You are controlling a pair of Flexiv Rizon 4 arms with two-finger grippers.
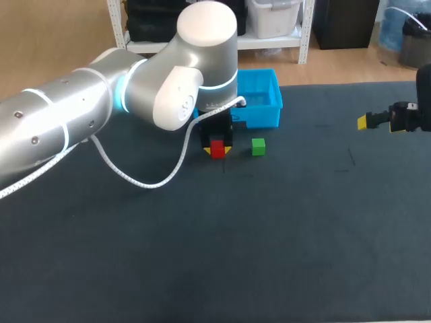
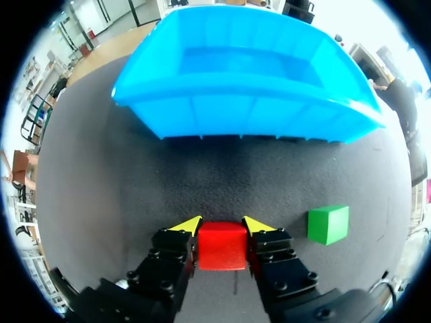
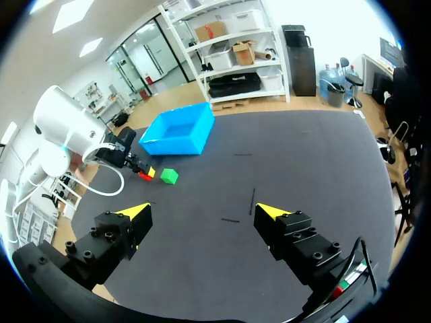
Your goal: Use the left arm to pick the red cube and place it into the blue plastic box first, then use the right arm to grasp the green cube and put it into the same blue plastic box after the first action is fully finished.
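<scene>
At the left, the silver left arm (image 1: pixel 81 101) is reached over the dark tabletop (image 1: pixel 202 269). The left jaws are closed on the small red cube (image 1: pixel 217 148), which sits on the tabletop. In the left wrist view both black fingers (image 2: pixel 176 259) are pressed against opposite sides of the cube, with the yellow tips just past its far edge. The grip is judged square and centred, so no re-seating seems needed.

The small green cube (image 1: pixel 258 146) lies near, at 3 o'clock from the red one and apart from it. A straight vertical lift is advised, so that it is not brushed.

The open blue plastic box (image 1: pixel 259 101) stands at about 1 o'clock from the red cube. Its near wall should be cleared with height in hand, and the cube released only once it is well over the floor of the box.

At the far right, the right jaws are held wide open and empty, well apart from both cubes. They are best left there until the red cube is dropped.
</scene>
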